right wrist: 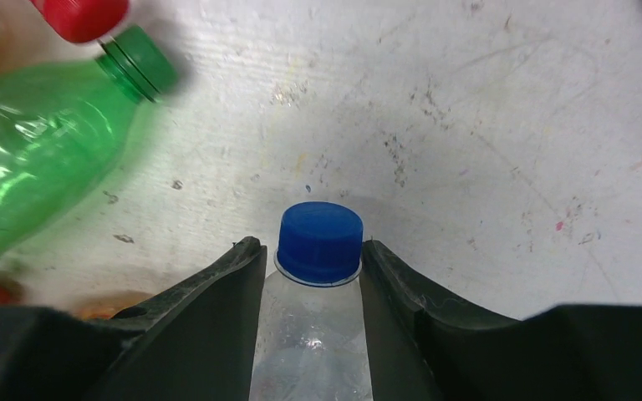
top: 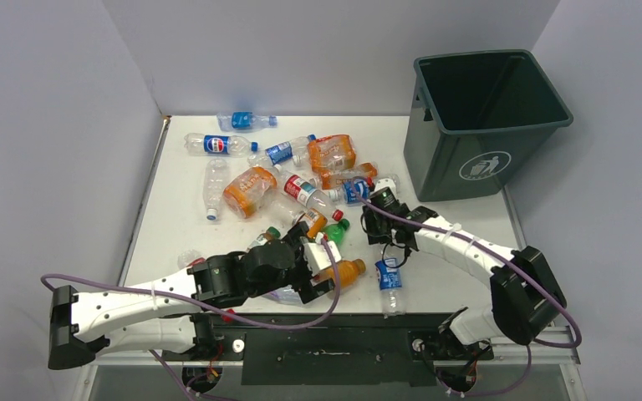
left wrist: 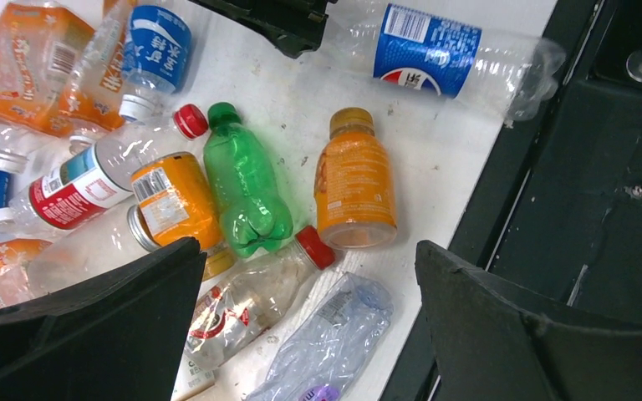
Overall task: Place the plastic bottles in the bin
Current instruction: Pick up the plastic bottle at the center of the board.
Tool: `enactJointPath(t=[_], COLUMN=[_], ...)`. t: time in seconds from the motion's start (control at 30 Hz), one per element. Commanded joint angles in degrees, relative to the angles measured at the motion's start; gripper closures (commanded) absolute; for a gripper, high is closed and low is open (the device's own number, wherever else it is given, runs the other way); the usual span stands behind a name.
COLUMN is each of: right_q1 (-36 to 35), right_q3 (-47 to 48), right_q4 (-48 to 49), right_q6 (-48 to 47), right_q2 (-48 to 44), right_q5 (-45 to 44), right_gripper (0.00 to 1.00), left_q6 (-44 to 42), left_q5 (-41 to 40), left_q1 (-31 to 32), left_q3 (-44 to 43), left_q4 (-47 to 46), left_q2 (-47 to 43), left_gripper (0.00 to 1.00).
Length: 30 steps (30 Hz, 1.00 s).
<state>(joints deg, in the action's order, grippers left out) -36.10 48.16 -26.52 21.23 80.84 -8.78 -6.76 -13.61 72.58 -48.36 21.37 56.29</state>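
The right pincer (right wrist: pixel 311 251) is closing on a clear bottle with a blue cap (right wrist: pixel 313 342). Its two fingers are pressing the neck from both sides, just under the cap. I cannot tell if this bottle is lying on the table (top: pixel 184 225) or is a little above it. A green bottle (right wrist: pixel 42 142) is lying just beside it, on the left in the wrist view.

The left pincer (left wrist: pixel 308 251) is standing wide open and is gripping nothing. It is hovering over a small orange bottle (left wrist: pixel 355 180) and the green bottle, which are lying side by side near the front edge.

The other plastic bottles (top: pixel 301 184) are lying scattered over the table. The bin (top: pixel 460 159) is standing upright at the far right corner, apart from both pincers.
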Motion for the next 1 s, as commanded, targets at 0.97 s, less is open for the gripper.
enactJointPath(t=[0.97], right_q1=[0.8], right_q3=[0.5], right_q4=[44.2], right_q6=[22.2], right_q2=[-27.8], right_q5=[28.9], right_gripper=[0.95], left_q6=[31.0], left_q5=[24.9], left_q1=[-22.1], left_q3=[6.8], left_q4=[-37.4], left_q2=[-8.7], left_gripper=[0.04])
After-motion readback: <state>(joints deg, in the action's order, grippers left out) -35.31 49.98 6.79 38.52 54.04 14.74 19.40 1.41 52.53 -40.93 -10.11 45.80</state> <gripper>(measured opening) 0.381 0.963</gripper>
